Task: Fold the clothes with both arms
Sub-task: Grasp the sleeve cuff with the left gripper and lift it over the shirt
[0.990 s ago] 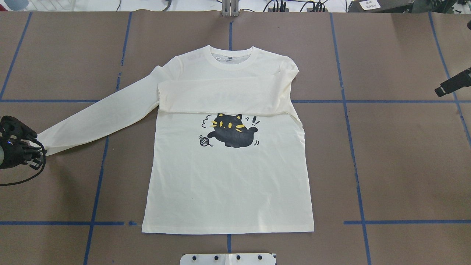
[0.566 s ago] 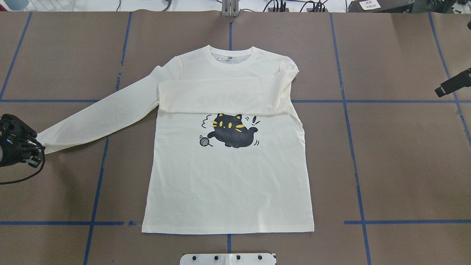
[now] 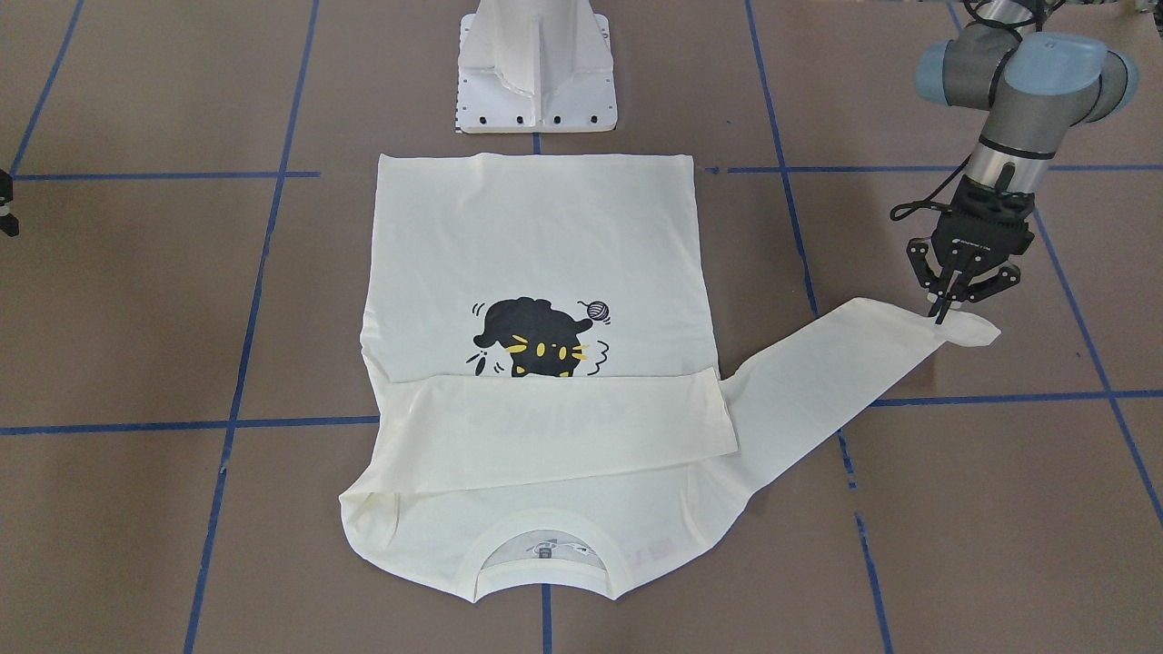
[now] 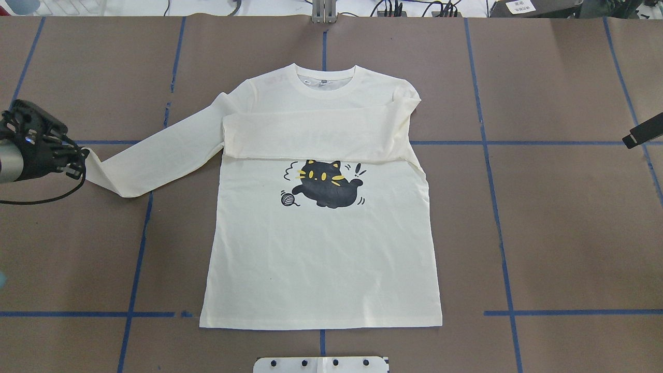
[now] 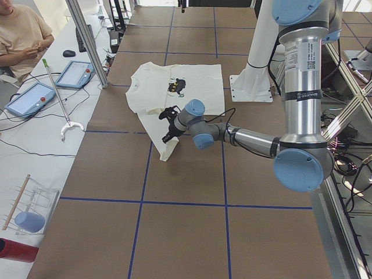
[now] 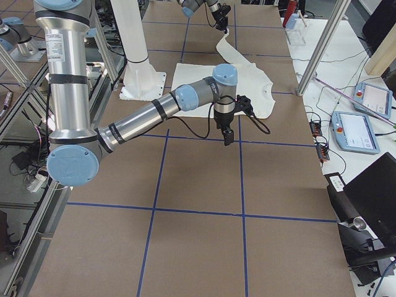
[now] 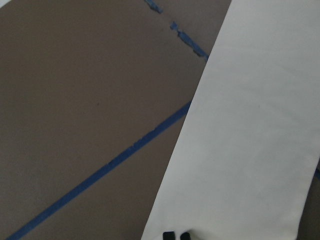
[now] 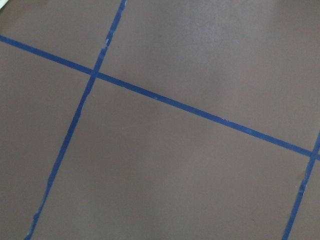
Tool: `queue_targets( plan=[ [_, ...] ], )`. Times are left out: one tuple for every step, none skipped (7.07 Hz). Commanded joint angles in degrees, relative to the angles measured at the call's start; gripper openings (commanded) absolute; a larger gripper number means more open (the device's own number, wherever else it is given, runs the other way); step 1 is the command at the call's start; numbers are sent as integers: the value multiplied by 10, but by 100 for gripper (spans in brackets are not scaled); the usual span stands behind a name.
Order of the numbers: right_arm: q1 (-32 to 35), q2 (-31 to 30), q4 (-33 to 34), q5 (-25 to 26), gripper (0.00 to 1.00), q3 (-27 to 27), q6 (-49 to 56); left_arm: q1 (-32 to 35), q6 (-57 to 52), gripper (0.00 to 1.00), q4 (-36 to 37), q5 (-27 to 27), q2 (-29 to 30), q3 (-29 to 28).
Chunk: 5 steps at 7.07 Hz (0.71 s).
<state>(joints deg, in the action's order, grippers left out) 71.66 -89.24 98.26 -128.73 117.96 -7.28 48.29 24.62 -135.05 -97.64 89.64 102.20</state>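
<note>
The cream T-shirt [image 4: 321,259] lies flat on the brown table with its black cat print [image 4: 323,189] facing up. One sleeve [image 4: 311,137] is folded across the chest. The other sleeve [image 4: 155,155] stretches out to my left. My left gripper [image 4: 77,155] is shut on that sleeve's cuff and holds it lifted, so the sleeve end bends back on itself. In the front view the left gripper [image 3: 940,313] pinches the cuff, and its fingertips [image 7: 177,235] show over cream cloth. My right gripper [image 4: 642,133] hovers at the far right edge, well away from the shirt; I cannot tell its state.
The white pedestal base [image 3: 536,64] stands just behind the shirt's hem. Blue tape lines [image 4: 497,217] grid the table. A person [image 5: 20,35] sits at a side bench with tablets [image 5: 32,97] and cables, beyond the table's far edge.
My left gripper has carried the cuff toward the table's far side and slightly inward, bending the sleeve end back. My right gripper has drifted further toward the right edge.
</note>
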Motion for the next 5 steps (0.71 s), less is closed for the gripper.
queue_targets(
  plan=[
    [14,-25,0,5,100,-8,11,21,57,0,117,1,134,-2],
    [29,-31,1,3,100,-9,11,19,101,0,200,2,213,-2],
    [39,-33,1,2,100,-10,11,17,158,0,296,2,295,-4],
    [43,-37,1,1,100,-10,11,14,209,0,358,2,359,-5],
    [45,-37,1,0,100,-10,11,-2,274,0,363,3,414,-29]
  ],
)
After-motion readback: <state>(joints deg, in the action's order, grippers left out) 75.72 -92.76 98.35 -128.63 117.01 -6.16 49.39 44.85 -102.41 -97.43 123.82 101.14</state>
